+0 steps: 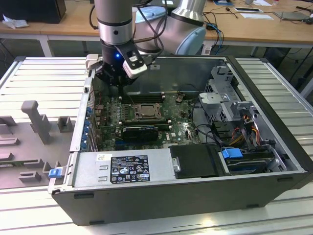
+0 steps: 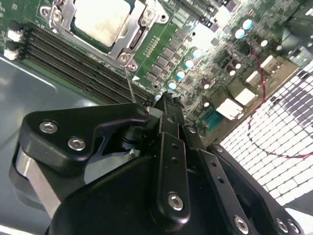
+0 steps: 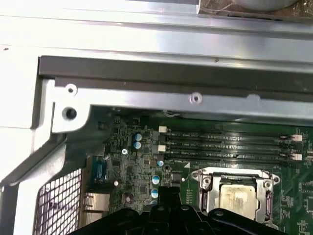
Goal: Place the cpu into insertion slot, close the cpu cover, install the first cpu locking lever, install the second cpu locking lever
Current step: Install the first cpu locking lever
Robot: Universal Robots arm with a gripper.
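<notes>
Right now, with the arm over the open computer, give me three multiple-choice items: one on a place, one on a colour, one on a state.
1. Where is the cpu?
A: in the insertion slot
B: on a desk
C: on the long black card

2. What colour is the clip at the corner of the case, on the exterior view's left?
A: red
B: blue
C: yellow

3. How does the cpu cover stand?
A: upright
B: lying off the board
C: down around the cpu

Answers:
1. A: both wrist views show its pale face inside the silvery rim.
2. B: the exterior view shows it blue.
3. C: the frame lies flat around the chip's face.
</notes>
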